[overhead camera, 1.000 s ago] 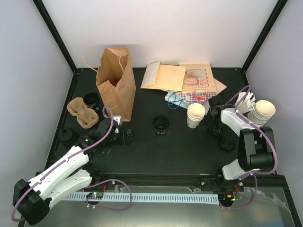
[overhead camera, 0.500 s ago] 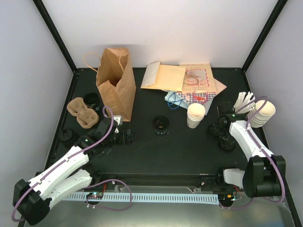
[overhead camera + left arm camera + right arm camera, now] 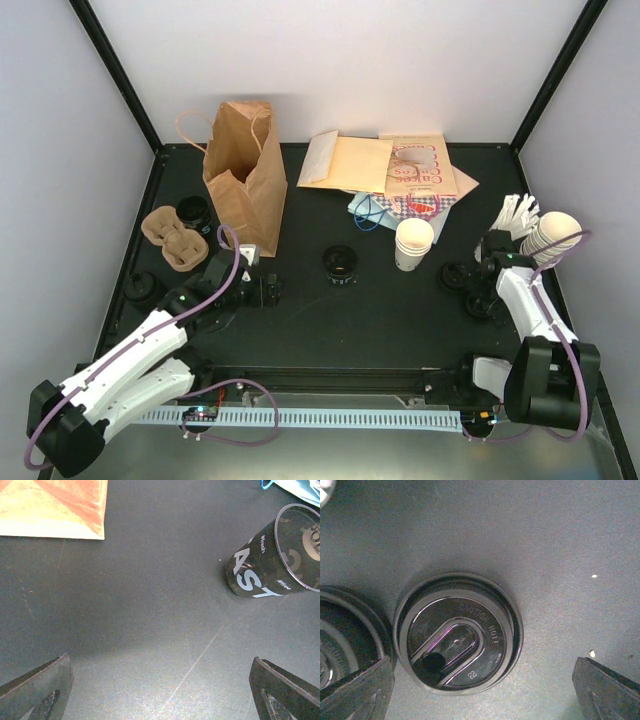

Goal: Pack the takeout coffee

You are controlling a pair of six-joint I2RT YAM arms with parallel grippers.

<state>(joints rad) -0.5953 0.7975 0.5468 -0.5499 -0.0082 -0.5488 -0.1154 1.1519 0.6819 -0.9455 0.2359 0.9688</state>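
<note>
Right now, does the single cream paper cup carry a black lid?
No: in the top view the cream paper cup stands open, its pale inside showing, with nothing covering its rim.

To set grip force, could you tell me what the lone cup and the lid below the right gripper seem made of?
The cup is probably paper: matte cream wall, rolled rim. The lid is likely thin moulded plastic: glossy black, with embossed lettering and soft highlights.

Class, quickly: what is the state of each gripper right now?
Left gripper: open, holding nothing.
Right gripper: open, holding nothing, poised above a black lid on the table.
</note>
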